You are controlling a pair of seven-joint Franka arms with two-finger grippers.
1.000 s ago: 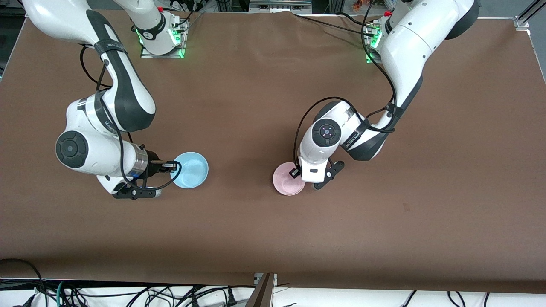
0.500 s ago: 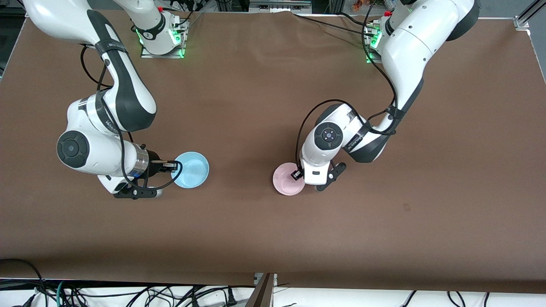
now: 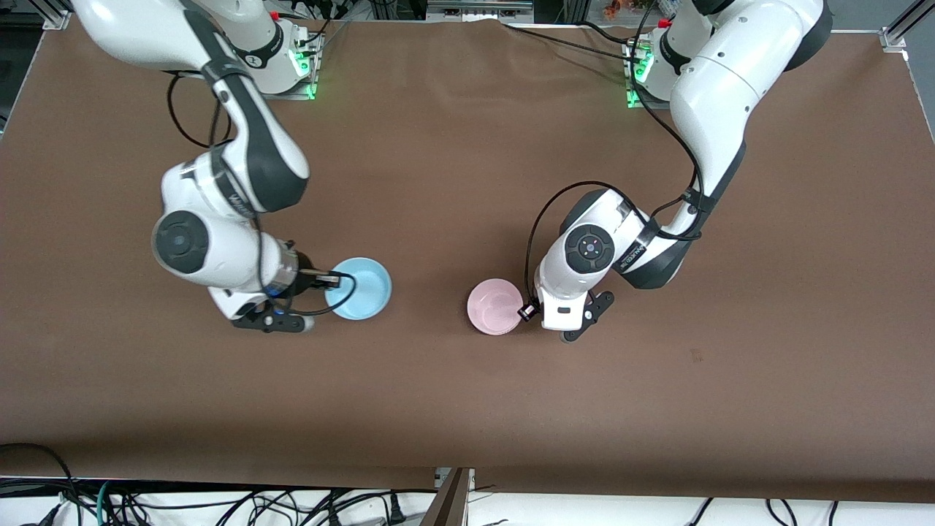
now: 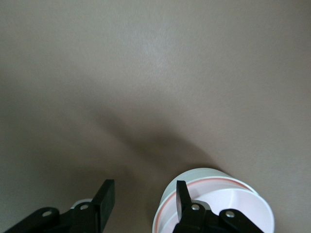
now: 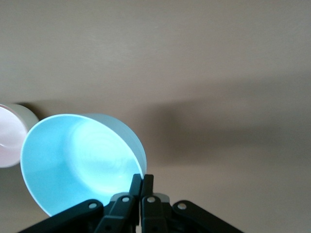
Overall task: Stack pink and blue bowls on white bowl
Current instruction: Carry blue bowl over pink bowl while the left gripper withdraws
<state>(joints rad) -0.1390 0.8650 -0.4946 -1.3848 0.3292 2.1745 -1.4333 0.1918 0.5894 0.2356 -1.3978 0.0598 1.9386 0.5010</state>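
Note:
The pale pink bowl (image 3: 495, 307) rests near the table's middle. In the left wrist view it sits nested in the white bowl (image 4: 194, 177), whose white wall shows under a thin pink rim. My left gripper (image 3: 556, 315) is open beside this stack, toward the left arm's end. One fingertip (image 4: 182, 191) is at the rim and the other stands clear, and the gripper (image 4: 143, 199) holds nothing. My right gripper (image 3: 325, 292) is shut on the rim of the light blue bowl (image 3: 359, 288). The right wrist view shows the pinch (image 5: 141, 182) holding the blue bowl (image 5: 80, 165) tilted above the table.
The brown table cover (image 3: 467, 409) is bare around the bowls. The pink bowl also shows at the edge of the right wrist view (image 5: 8, 141). The arm bases stand along the table edge farthest from the front camera.
My right arm has carried the blue bowl toward the pink bowl. My left gripper has moved off the pink bowl toward the left arm's end. The pink bowl stayed put.

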